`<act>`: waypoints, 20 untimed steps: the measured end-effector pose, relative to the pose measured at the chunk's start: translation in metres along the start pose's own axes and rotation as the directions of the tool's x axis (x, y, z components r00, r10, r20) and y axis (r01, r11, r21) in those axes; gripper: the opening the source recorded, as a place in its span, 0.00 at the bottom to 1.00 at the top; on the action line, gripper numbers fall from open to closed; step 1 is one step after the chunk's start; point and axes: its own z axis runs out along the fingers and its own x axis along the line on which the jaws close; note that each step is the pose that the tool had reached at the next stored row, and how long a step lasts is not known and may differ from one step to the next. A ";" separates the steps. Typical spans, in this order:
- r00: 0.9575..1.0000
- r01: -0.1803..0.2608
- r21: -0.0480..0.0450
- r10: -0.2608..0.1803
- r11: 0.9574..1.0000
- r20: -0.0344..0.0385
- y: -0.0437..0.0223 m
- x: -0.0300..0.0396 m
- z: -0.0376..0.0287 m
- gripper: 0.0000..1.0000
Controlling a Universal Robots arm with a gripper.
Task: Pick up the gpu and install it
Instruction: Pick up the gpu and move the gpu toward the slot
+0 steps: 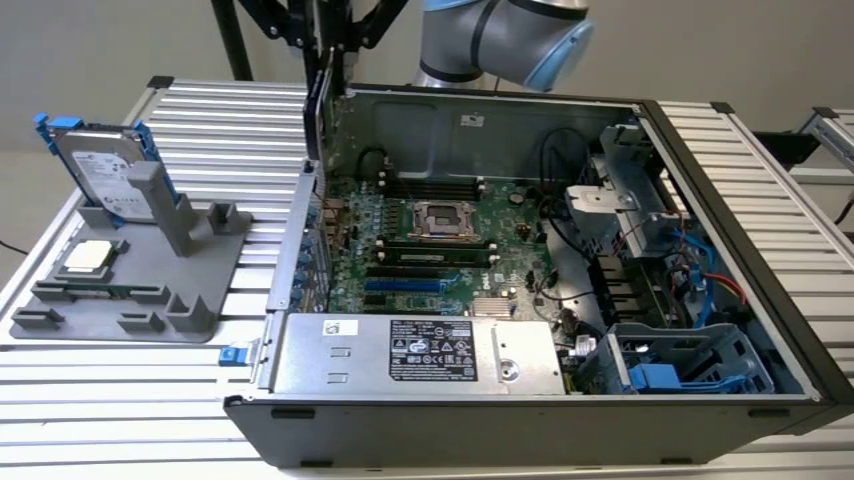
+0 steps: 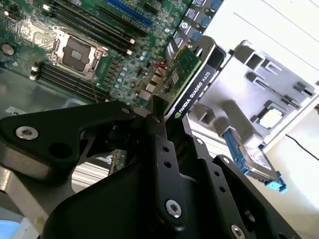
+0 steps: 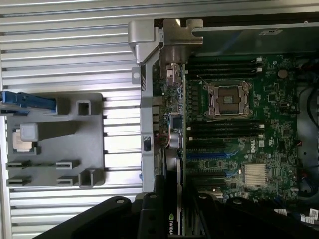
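End effector [image 2: 167, 112] I am steering from afar is clamped tight on the gpu [image 2: 185, 74], held edge-on over the motherboard [image 2: 114, 69] in the open computer case [image 1: 507, 440].

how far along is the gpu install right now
Done: the gpu is off the grey holder, where the hard drive and CPU chip sit. In hand: the end effector is shut on it, holding it on edge at the rim of the computer case. Left: it is above the motherboard, not seated in any slot.
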 end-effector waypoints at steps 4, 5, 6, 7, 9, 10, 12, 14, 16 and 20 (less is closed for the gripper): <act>1.000 0.000 0.000 0.000 1.000 0.000 0.0015 -0.0036 0.0000 0.00; 1.000 0.000 0.000 0.000 1.000 0.000 0.0020 -0.0044 0.0000 0.00; 1.000 0.000 0.000 0.000 1.000 0.000 0.0024 -0.0051 0.0001 0.00; 1.000 0.000 0.000 0.000 1.000 0.000 0.0026 -0.0055 0.0001 0.00; 1.000 0.000 0.000 0.000 1.000 0.000 0.0027 -0.0056 0.0001 0.00; 1.000 0.000 0.000 0.000 1.000 0.000 0.0027 -0.0057 0.0000 0.00; 1.000 0.000 0.000 0.000 1.000 0.000 0.0030 -0.0062 0.0001 0.00; 1.000 0.000 0.000 0.000 1.000 0.000 0.0031 -0.0063 0.0000 0.00; 1.000 0.000 0.000 0.000 1.000 0.000 0.0033 -0.0071 0.0000 0.00; 1.000 0.000 0.000 0.000 1.000 0.000 0.0039 -0.0094 0.0000 0.00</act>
